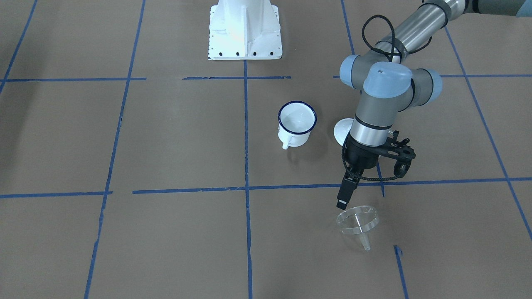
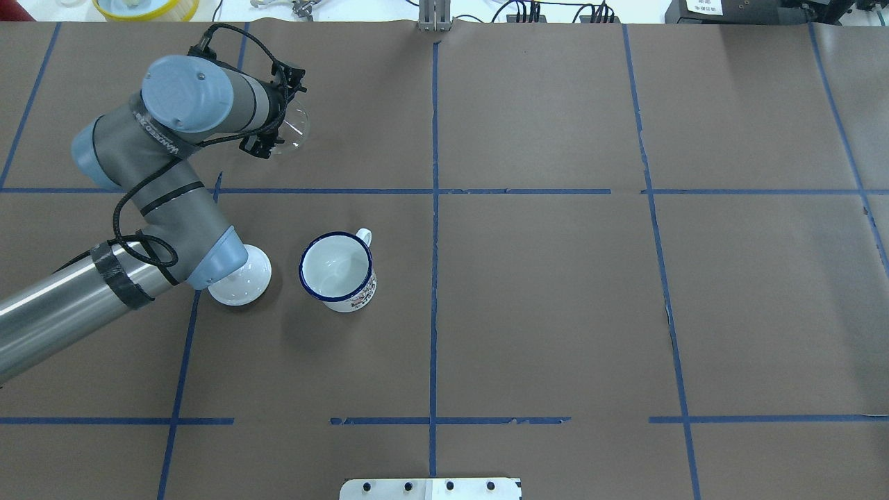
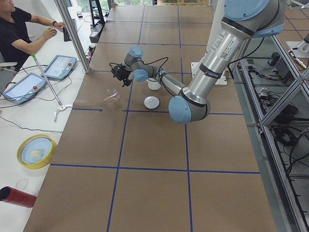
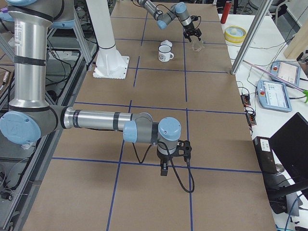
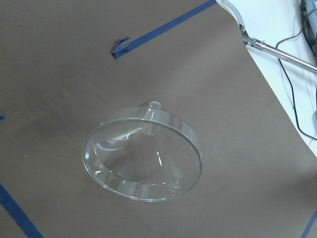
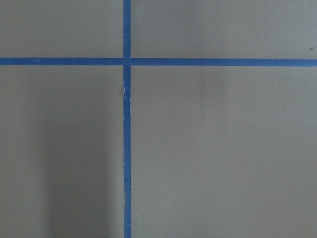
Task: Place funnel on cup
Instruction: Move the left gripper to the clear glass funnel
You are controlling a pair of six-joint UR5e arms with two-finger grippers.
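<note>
Standing upright on the brown paper-covered table (image 1: 166, 145) marked with blue tape lines, a small white enamel mug with a dark blue rim (image 1: 296, 124) holds nothing; its white interior is bare and its handle points away from the robot's base. In the front-facing view it sits well to the left of the left gripper's fingers and back toward the base.

Next along, a round white lid (image 1: 341, 129) lies flat on the table behind the fingers, half hidden by the left arm's wrist and near the mug without touching it.

The left gripper (image 1: 341, 203) hangs with its fingers pointing down at the table. They are wide open; nothing is held between them.

Just beyond the fingertips, a small transparent plastic funnel with a wide round cone and a short spout (image 1: 357, 223) lies tipped on its side on the table. It is empty, with its spout aimed away from the fingers and the robot. The side views show a gap between fingers and funnel.

The right gripper (image 4: 164, 169) hovers over bare table well apart from everything else, its fingers wide open.

The count is one mug, one lid, one funnel and two arms.
</note>
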